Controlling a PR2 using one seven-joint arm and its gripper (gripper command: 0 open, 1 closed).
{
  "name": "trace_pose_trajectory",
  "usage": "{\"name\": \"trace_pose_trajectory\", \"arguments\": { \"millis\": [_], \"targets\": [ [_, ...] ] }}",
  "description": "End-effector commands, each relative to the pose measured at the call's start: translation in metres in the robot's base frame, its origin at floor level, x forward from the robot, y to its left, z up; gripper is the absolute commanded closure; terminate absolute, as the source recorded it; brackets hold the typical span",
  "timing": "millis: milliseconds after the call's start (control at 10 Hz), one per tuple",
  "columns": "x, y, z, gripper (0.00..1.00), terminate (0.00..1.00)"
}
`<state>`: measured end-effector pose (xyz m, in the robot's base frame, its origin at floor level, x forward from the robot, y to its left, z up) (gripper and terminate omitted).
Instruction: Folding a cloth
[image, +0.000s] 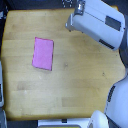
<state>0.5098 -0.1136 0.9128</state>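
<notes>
Cloth count: I see one cloth (43, 53), plain pink-magenta, thin and flat

Cloth shape: a narrow rectangle, taller than wide, turned slightly so its long edges lean a little off the counter's edges

Cloth place: it lies on the counter (75, 75) in the left half of the exterior view, somewhat toward the far side, well in from the left and far edges

Cloth state: flat on the wood with nothing on it and nothing touching it; whether it is one layer or already doubled over I cannot tell at this blur

Counter count: one counter, light wood, filling most of the view; its corners look cut off or rounded, and the cloth is small against it

Arm count: one arm (100, 22) shows, a bulky white and grey body coming in at the far right corner of the exterior view

Arm place: it hangs over the far right part of the counter, well apart from the cloth, with bare wood between the two

Jaws: the arm's end toward the far edge (80, 7) is blurred and partly cut by the top of the frame, so I cannot tell whether the jaws stand open or closed; I see nothing held there

Other white parts: two rounded white shapes, one at the near right corner (119, 102) and one at the near edge (98, 120), too blurred for me to name

Surround: dark floor shows beyond the counter's left and far edges
</notes>
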Motion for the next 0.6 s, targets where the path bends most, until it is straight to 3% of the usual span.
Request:
{"name": "trace_pose_trajectory", "arguments": {
  "millis": [0, 400, 500],
  "targets": [
    [0.005, -0.127, -0.012, 0.0, 0.0],
    [0.036, -0.162, -0.022, 0.0, 0.0],
    [0.037, -0.163, -0.024, 0.0, 1.0]
  ]
}}
